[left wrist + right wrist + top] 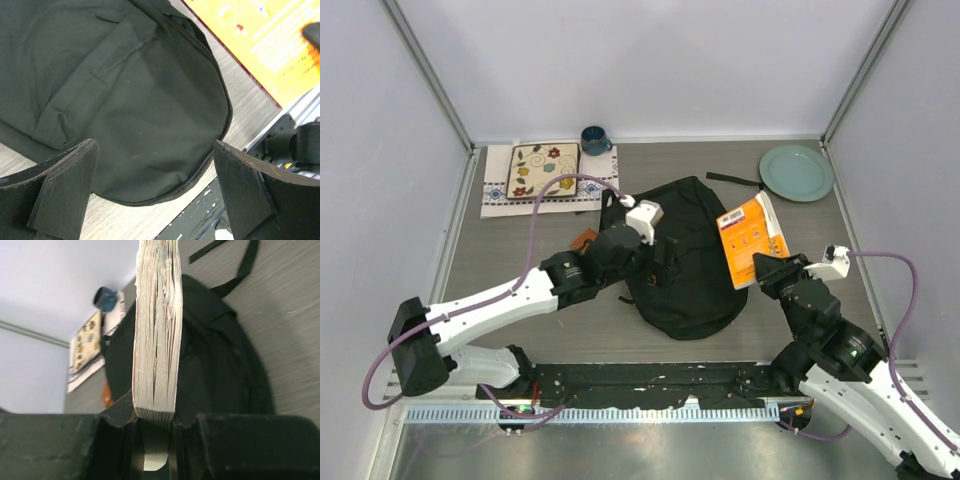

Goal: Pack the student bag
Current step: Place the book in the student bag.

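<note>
The student bag (pixel 692 262) lies flat in the middle of the table, black, with its rounded end toward the arms. My left gripper (pixel 658 250) hovers over the bag's left part, open, and nothing sits between its fingers. In the left wrist view the bag (pixel 125 90) fills the space beyond the open gripper (pixel 155 150). My right gripper (pixel 772 268) is shut on the lower edge of an orange book (pixel 750 238), held tilted beside the bag's right edge. The right wrist view shows the book's page edges (pixel 157 330) rising from the gripper (pixel 156 415), with the bag (pixel 220 355) behind.
A teal plate (pixel 797 172) sits at the back right, with a black strap (pixel 735 180) of the bag near it. A blue mug (pixel 595 140) and a floral tile (pixel 542 170) on a cloth are at the back left. A small brown object (pixel 584 240) lies by the left arm.
</note>
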